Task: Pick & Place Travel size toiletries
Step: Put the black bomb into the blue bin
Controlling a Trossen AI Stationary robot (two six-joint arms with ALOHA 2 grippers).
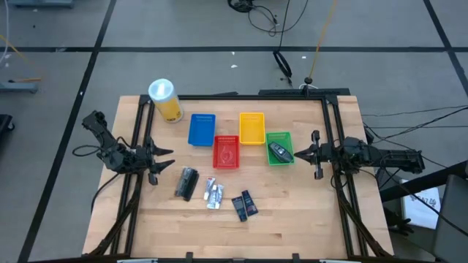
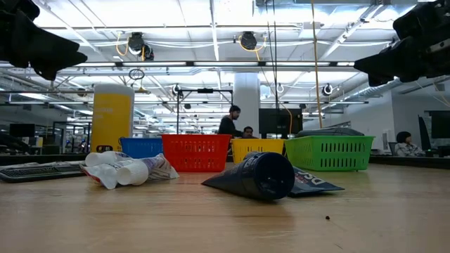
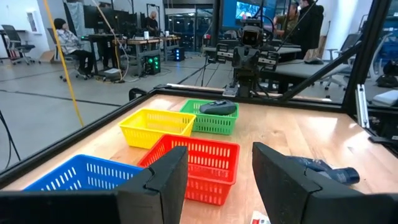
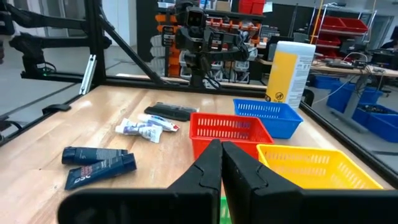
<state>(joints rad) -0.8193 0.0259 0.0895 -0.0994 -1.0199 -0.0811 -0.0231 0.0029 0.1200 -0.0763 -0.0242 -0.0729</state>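
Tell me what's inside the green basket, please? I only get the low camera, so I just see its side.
Observer: A dark grey rounded piece lies in the green basket.
Operator: Are the robot's hands holding anything?
Observer: No. The left gripper is open at the table's left side. The right gripper is shut on nothing, just beside the green basket.
Operator: Is the yellow basket empty?
Observer: From above, the yellow basket looks empty.
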